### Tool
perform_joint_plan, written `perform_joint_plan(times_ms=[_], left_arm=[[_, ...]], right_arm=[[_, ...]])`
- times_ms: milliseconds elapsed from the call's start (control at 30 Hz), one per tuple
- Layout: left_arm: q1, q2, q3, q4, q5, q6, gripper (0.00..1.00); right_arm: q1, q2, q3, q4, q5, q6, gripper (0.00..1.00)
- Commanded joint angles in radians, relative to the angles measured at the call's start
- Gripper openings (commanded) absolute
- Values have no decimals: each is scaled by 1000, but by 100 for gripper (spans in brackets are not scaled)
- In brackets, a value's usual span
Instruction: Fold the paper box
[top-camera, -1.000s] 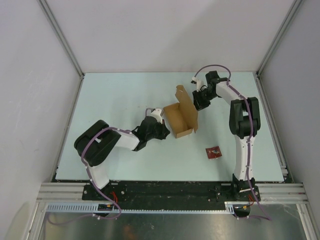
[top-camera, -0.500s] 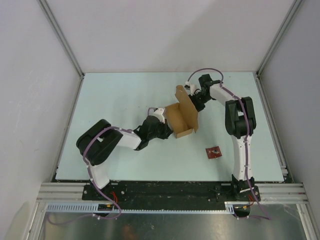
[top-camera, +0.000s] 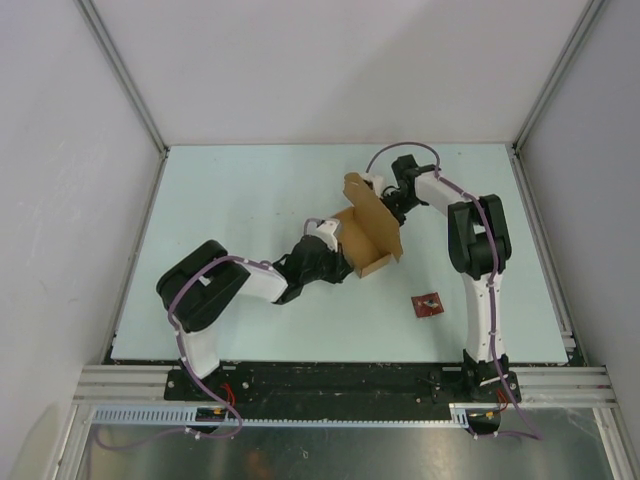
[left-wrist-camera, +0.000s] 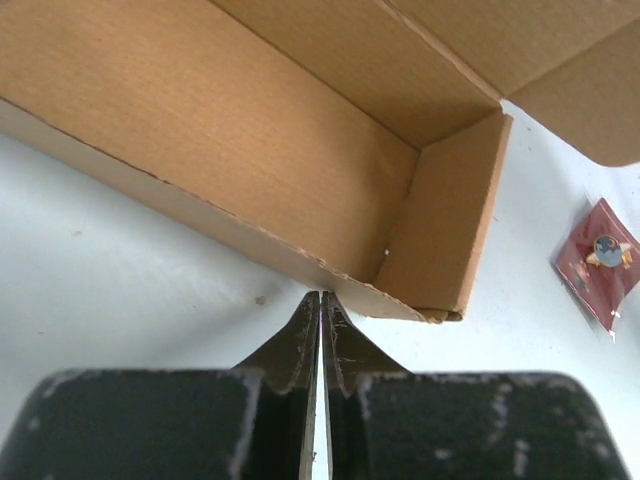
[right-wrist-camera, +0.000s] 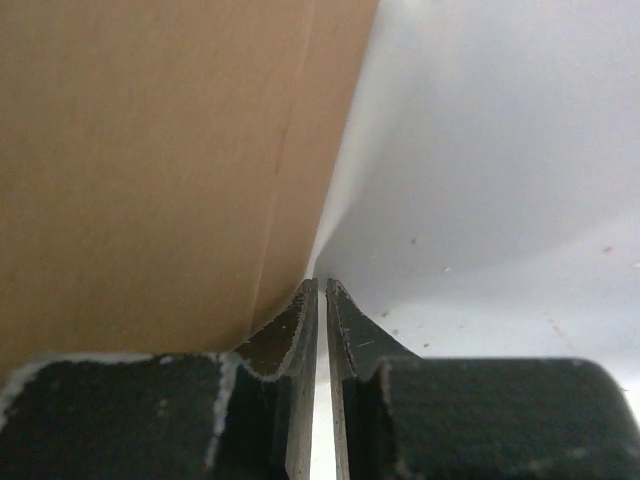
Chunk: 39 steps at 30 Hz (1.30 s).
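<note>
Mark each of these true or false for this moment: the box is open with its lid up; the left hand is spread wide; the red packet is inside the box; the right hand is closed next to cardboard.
1. The paper box is open, with its lid flap raised. True.
2. The left hand is spread wide. False: its fingers are closed together, with the tips at the box's near wall.
3. The red packet lies inside the box. False: it lies on the table, apart from the box.
4. The right hand is closed next to a cardboard panel of the box. True.
</note>
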Motion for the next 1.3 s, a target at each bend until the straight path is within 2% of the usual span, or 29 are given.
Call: perform_joint_plan(times_ms=[0, 300, 767, 1133, 1267], left_arm=[[-32, -12, 15, 36, 11, -9, 7], [-98, -70, -66, 36, -39, -13, 6], [-222, -115, -103, 36, -100, -41, 6], [-313, -145, -151, 36, -176, -79, 6], [-342, -150, -164, 36, -203, -88, 8]], right_arm=[[31, -75, -46, -65, -20, -113, 12], [100, -146, -138, -98, -6, -237, 13], [148, -169, -167, -183, -26, -377, 14], [183, -173, -163, -217, -45, -418, 15], [171, -196, -169, -165, -46, -359, 15]])
